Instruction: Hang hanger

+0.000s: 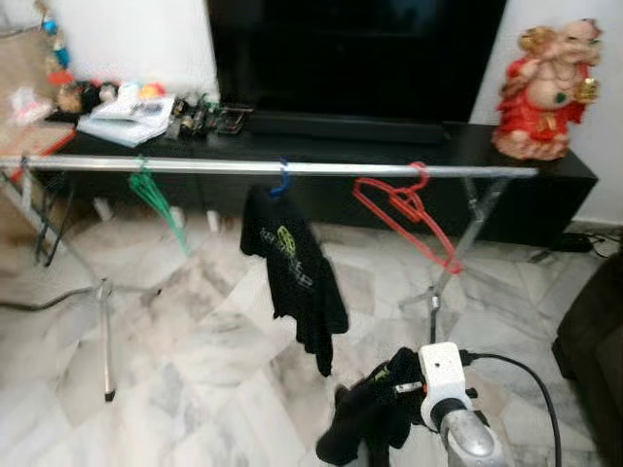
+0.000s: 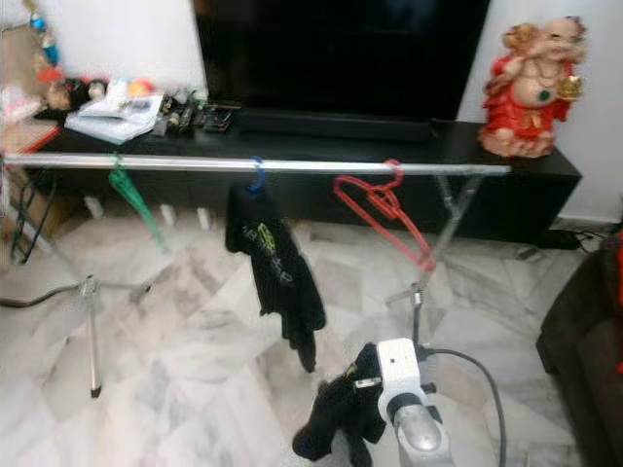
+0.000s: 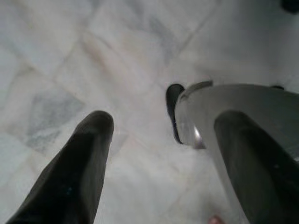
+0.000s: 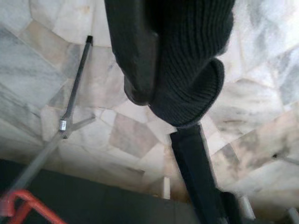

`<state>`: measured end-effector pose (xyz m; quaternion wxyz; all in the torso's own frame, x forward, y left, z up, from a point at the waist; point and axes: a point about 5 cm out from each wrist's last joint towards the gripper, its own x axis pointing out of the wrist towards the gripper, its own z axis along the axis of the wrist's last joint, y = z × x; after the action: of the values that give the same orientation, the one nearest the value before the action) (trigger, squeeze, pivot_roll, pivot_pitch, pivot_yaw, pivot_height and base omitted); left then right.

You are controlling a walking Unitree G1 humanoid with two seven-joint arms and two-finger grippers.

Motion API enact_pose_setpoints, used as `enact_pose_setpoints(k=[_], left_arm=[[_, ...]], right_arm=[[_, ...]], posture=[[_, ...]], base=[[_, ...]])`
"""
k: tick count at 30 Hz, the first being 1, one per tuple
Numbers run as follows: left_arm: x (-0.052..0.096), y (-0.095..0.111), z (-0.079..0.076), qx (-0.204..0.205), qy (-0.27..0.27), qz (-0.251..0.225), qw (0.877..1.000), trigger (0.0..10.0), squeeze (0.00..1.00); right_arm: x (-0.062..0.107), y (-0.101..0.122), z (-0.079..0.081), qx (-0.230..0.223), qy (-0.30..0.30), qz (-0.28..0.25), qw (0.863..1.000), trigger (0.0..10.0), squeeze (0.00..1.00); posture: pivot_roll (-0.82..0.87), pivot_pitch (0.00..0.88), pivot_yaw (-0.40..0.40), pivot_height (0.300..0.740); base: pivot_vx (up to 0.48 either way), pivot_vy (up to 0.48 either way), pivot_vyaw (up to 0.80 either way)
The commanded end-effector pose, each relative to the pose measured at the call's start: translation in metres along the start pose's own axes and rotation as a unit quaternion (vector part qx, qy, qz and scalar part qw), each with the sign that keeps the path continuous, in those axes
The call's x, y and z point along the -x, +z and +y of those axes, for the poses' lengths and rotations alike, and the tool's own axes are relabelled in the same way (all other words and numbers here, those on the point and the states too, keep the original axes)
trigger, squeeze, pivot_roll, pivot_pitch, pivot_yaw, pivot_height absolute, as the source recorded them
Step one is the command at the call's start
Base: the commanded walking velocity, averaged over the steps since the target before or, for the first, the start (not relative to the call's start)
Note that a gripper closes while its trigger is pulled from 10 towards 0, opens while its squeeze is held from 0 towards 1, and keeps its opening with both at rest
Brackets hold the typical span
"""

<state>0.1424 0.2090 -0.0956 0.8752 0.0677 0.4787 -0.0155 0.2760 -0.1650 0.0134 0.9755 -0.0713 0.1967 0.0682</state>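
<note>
Four hangers [image 1: 401, 209] hang on the rail [image 1: 273, 167] before the cabinet [image 1: 506, 151].

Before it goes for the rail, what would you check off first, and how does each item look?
1. Right end effector gripping the dark garment: ok, shut on black knit fabric.
2. Hanger inside that garment: cannot tell, hidden.
3. Free stretch on the metal rail between the green hanger and the hung black shirt: ok.
4. Red hanger seated on the rail: ok, though tilted.
5. Left end effector: open, pointing at the marble floor.
</note>
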Motion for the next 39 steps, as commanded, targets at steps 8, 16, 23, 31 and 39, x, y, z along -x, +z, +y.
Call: enact_pose_setpoints(k=[8, 16, 23, 31, 39], left_arm=[[0.0011, -0.0065, -0.0019, -0.004, -0.004, 0.013, 1.000, 10.0, 0.00], [0.0010, -0.0062, -0.0018, -0.001, -0.002, 0.014, 1.000, 10.0, 0.00], [0.0008, -0.0057, -0.0024, 0.001, -0.002, 0.013, 1.000, 10.0, 0.00], [0.0009, -0.0063, -0.0023, 0.003, -0.002, 0.015, 1.000, 10.0, 0.00], [0.0009, -0.0064, -0.0022, 0.004, -0.001, 0.014, 1.000, 10.0, 0.00]], right_arm=[[-0.0030, 0.0071, -0.0015, -0.016, -0.022, -0.015, 1.000, 10.0, 0.00], [-0.0038, 0.0061, -0.0048, -0.022, -0.036, -0.010, 0.999, 10.0, 0.00], [-0.0047, 0.0066, -0.0032, -0.023, -0.037, -0.009, 0.999, 10.0, 0.00], [-0.0048, 0.0060, -0.0032, -0.024, -0.038, -0.007, 0.999, 10.0, 0.00], [-0.0049, 0.0053, -0.0027, -0.025, -0.038, -0.006, 0.999, 10.0, 0.00]], posture=[[0.00, 0.049, -0.008, 0.740], [0.01, 0.055, -0.012, 0.740], [0.01, 0.058, -0.015, 0.740], [0.01, 0.063, -0.018, 0.740], [0.01, 0.065, -0.018, 0.740]], base=[[0.000, 0.258, 0.00], [0.000, 0.256, 0.00], [0.000, 0.258, 0.00], [0.000, 0.257, 0.00], [0.000, 0.255, 0.00]])
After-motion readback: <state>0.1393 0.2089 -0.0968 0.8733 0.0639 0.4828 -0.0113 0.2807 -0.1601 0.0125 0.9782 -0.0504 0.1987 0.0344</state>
